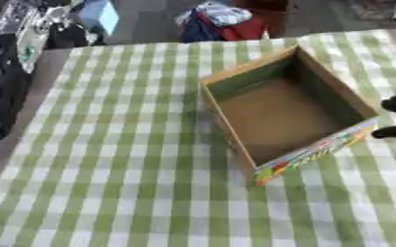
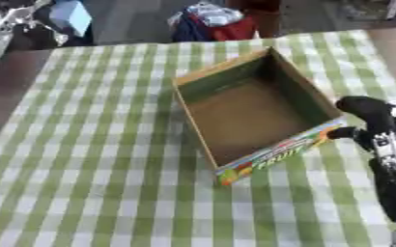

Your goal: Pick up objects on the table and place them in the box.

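An open cardboard box (image 1: 235, 120) with a colourful printed front wall stands on the green and white checked tablecloth (image 1: 108, 169), right of centre. Only its bare brown floor shows inside. My black right hand (image 2: 372, 120) hovers just beside the box's right wall, near the front right corner, open, with the thumb (image 2: 343, 132) apart from the fingers and nothing held. The forearm runs down the right edge of the right eye view. No loose objects show on the cloth. My left hand is in view at the top left.
The table's left edge (image 1: 32, 96) borders my dark, shiny left arm. Beyond the far edge lies a red and blue bundle (image 1: 222, 21); my left hand holds a light blue item (image 1: 100, 14). Bare cloth spreads left of and in front of the box.
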`<state>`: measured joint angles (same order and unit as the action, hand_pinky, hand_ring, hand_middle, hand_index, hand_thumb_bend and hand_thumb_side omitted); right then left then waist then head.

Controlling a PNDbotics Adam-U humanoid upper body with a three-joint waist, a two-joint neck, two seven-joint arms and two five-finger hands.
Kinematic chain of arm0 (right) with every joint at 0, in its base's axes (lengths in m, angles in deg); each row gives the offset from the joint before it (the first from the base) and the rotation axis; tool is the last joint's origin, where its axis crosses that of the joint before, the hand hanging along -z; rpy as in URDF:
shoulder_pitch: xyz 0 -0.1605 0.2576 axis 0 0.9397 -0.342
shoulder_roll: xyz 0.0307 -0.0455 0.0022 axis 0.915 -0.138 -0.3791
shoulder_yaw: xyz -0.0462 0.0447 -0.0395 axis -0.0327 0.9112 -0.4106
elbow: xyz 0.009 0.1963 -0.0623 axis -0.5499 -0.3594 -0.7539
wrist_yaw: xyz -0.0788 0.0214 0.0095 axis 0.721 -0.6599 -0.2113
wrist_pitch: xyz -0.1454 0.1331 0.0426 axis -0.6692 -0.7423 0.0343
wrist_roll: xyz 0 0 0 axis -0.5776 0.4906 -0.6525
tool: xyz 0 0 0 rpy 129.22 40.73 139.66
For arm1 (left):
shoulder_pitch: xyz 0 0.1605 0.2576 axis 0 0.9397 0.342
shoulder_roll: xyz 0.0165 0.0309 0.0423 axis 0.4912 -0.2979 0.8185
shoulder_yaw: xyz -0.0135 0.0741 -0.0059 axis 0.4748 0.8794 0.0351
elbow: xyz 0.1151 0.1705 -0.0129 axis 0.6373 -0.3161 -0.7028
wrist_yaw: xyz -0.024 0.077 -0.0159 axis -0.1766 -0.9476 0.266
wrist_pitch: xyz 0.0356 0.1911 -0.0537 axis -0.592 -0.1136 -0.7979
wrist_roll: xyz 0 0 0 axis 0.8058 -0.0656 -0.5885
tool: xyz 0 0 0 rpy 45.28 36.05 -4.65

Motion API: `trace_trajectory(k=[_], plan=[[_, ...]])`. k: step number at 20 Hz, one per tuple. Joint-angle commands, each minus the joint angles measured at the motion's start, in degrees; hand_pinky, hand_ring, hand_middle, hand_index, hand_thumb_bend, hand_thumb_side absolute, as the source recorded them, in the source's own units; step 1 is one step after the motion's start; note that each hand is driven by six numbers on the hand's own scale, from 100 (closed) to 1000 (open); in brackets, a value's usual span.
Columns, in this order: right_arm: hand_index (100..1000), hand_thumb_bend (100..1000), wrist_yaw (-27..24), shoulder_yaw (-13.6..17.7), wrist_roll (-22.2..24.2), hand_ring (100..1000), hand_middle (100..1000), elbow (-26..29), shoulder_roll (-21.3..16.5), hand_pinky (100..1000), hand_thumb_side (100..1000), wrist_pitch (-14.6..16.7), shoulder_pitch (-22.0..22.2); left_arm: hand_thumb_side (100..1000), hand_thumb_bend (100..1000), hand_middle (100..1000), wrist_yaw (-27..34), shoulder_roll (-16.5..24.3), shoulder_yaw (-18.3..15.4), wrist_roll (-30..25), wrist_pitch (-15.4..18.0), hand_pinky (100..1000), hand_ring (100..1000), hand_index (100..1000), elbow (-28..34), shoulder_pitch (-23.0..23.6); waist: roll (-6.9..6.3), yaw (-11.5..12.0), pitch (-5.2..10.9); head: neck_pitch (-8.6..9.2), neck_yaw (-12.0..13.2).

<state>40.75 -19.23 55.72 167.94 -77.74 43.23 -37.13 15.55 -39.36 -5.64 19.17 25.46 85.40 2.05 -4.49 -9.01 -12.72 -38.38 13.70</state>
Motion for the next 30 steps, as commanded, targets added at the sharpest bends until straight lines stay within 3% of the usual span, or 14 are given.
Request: trace_trajectory(k=[1, 7, 12, 17, 23, 25, 26, 30], plan=[[688, 100, -0.7, -0.1, 0.4, 829, 722, 0.5, -0.9, 587, 554, 0.0, -0.4, 190, 149, 614, 3.4, -2.6, 2.6, -1.9, 2.0, 785, 731, 736, 5.3, -2.4, 0.19, 0.0, 1.47, -0.30, 0.4], [689, 100, -1.5, -0.8, 1.3, 829, 723, 0.7, -0.9, 588, 553, -0.3, -0.8, 203, 142, 627, 3.9, -12.0, 7.2, -4.5, 4.8, 787, 741, 748, 6.9, -4.9, 0.45, -1.2, 1.99, -0.22, 1.4], [689, 100, -1.9, -1.2, 1.9, 830, 723, 0.8, -0.7, 589, 555, -0.5, -1.3, 217, 134, 643, 2.8, -17.4, 10.0, -5.6, 6.9, 789, 749, 759, 5.6, -5.2, 0.30, -1.8, 1.93, -0.11, 2.0], [690, 100, -2.1, -1.4, 2.2, 830, 723, 0.9, -0.7, 589, 555, -0.7, -1.7, 229, 141, 664, 1.6, -21.1, 12.4, -6.9, 8.9, 791, 758, 780, 3.5, -4.2, 0.05, -2.4, 1.73, 0.08, 2.4], [690, 100, -2.1, -1.4, 2.1, 830, 724, 0.8, -0.7, 590, 557, -0.8, -2.0, 250, 171, 721, 0.5, -22.9, 15.0, -8.9, 11.7, 806, 789, 838, 2.0, -2.8, -0.34, -2.5, 1.56, 0.19, 2.4], [690, 100, -2.1, -1.4, 2.1, 830, 724, 0.8, -0.7, 590, 557, -0.8, -2.0, 272, 230, 745, 0.5, -22.9, 15.7, -9.4, 12.5, 814, 799, 869, 1.9, -2.5, -0.43, -2.5, 1.55, 0.18, 2.2], [690, 100, -2.1, -1.4, 2.1, 831, 724, 0.8, -0.7, 591, 557, -0.8, -2.0, 309, 312, 759, 0.5, -22.8, 16.0, -9.8, 12.9, 821, 804, 895, 2.1, -2.4, -0.46, -2.5, 1.56, 0.16, 2.2], [691, 100, -2.0, -1.3, 2.0, 831, 725, 0.7, -0.7, 591, 556, -0.8, -1.9, 379, 505, 796, 1.2, -21.8, 17.0, -11.4, 14.1, 837, 817, 943, 4.5, -2.1, -0.41, -2.3, 1.76, 0.03, 2.0]])
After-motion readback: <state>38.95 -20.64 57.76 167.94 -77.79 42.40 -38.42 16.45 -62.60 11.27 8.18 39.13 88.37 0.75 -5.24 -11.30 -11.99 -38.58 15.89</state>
